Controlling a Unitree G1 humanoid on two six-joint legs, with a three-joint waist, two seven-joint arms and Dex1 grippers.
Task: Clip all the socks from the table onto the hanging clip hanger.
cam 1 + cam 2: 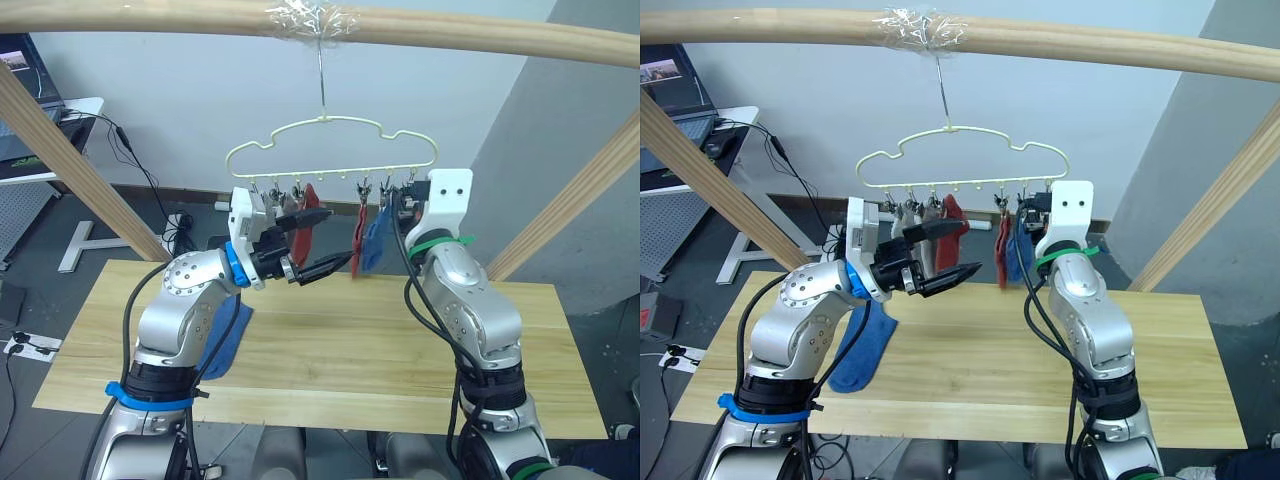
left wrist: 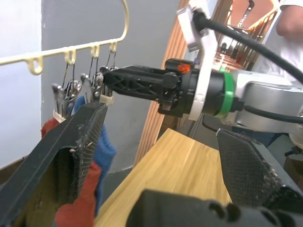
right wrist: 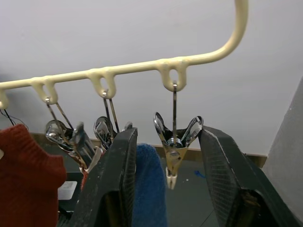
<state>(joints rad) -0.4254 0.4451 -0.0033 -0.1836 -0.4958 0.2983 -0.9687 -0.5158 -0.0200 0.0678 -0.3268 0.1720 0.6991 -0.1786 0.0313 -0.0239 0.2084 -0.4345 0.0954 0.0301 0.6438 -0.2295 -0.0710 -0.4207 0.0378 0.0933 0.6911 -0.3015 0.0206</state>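
Right gripper (image 3: 165, 189), jaws apart, brackets the end clip (image 3: 174, 151) on the clip hanger (image 1: 330, 150) at frame centre, presumably to pinch it open; left gripper (image 1: 318, 243) waits spread and empty; one blue sock (image 1: 862, 350) lies on the table (image 1: 330, 370), lower left.

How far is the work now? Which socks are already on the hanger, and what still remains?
Done: two rust-red socks and a hanging blue sock are clipped on the clip hanger. In hand: no sock. The right gripper is open around an empty clip, and the left gripper is open and empty. Left: a second blue sock lies on the table.
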